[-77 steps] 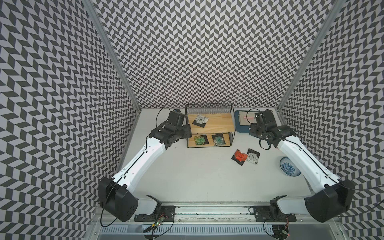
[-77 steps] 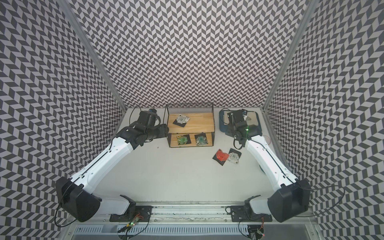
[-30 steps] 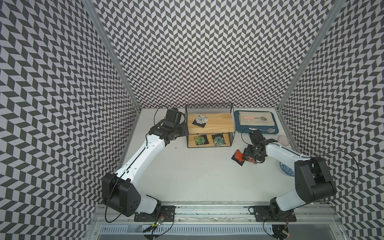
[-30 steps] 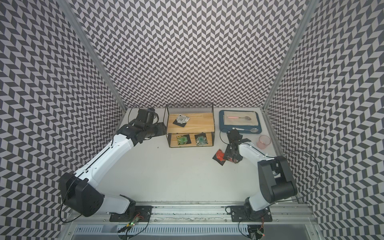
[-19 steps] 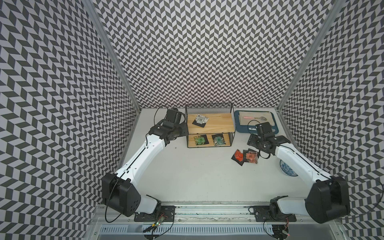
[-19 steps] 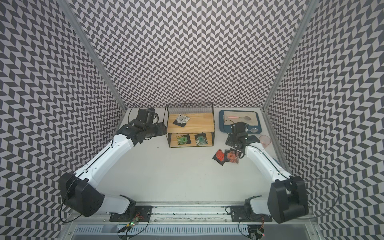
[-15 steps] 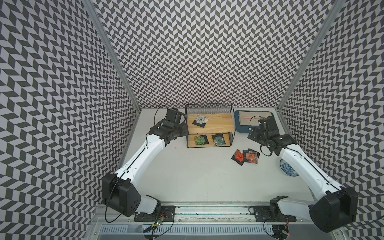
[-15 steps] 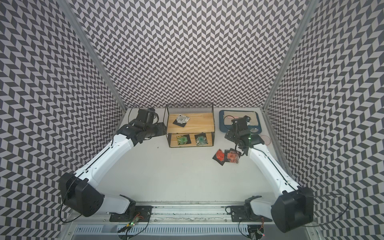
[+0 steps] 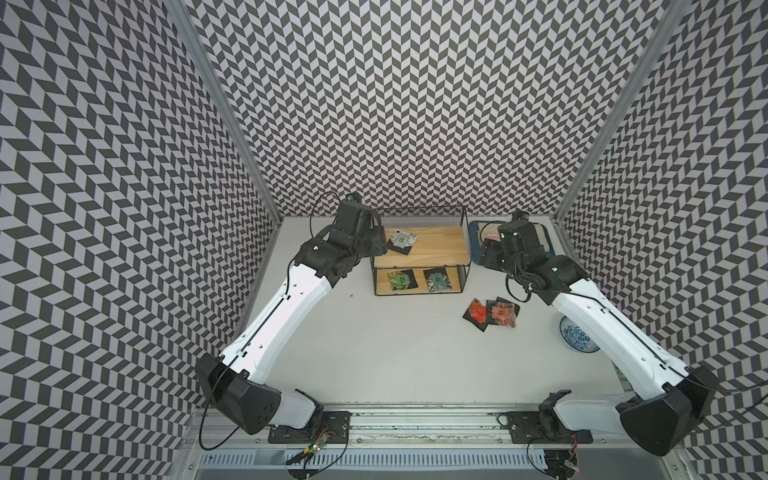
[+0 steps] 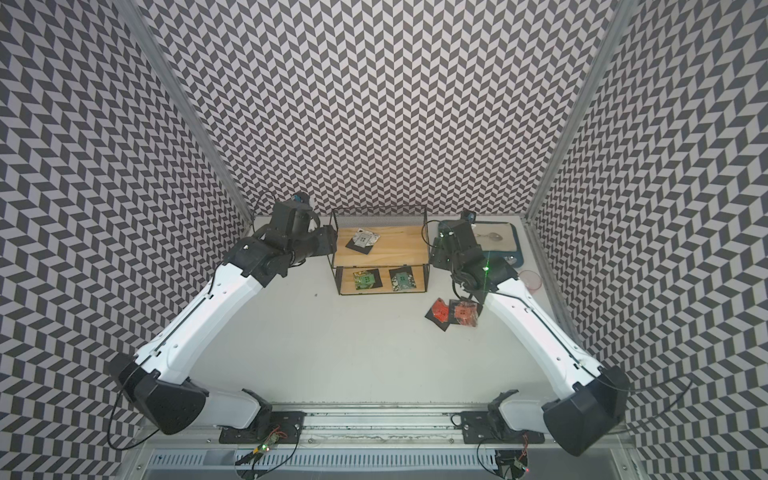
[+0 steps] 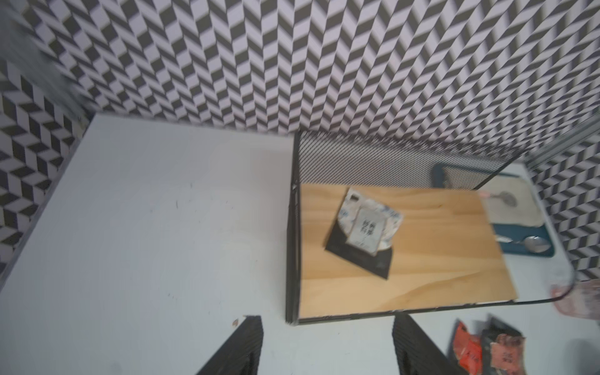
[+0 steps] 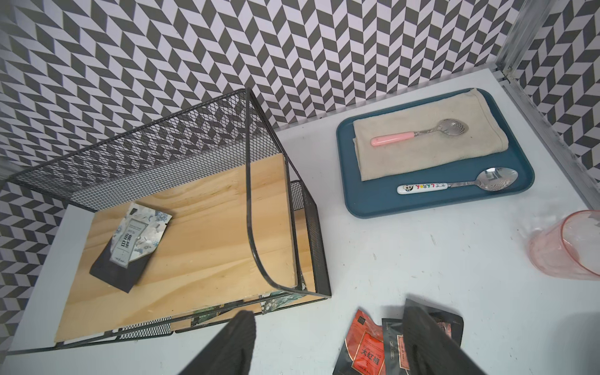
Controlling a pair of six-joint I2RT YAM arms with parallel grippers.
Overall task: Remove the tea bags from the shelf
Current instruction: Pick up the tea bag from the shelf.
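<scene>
The left gripper (image 11: 328,324) hangs at the near end of the shelf (image 12: 130,156), well above the upper board (image 11: 438,253), its jaws apart with nothing between them. Straight ahead of it, just past the end wire, lies a single sachet (image 11: 367,227), part white and part black. It sits askew on the board, its long sides running diagonally to the board's edges, so one corner of the black part points back toward the gripper.

The right gripper (image 12: 328,308) is also open and empty. It hangs off the opposite end of the shelf, and from there the same sachet lies near the far end of the board. Directly beneath and beside its fingers, two orange-red sachets (image 12: 365,350) lie overlapping on the tabletop (image 9: 374,353), already off the shelf.

On the lower board (image 9: 419,284), a green sachet (image 9: 400,279) and a teal sachet (image 9: 437,281) lie flat and apart from each other, under the top tier and lower than either gripper.

The left arm looks the nearer one for the white and black sachet, by a short reach forward over the end wire. Because the sachet lies diagonally and flat, the jaws would probably need turning to meet an edge.
</scene>
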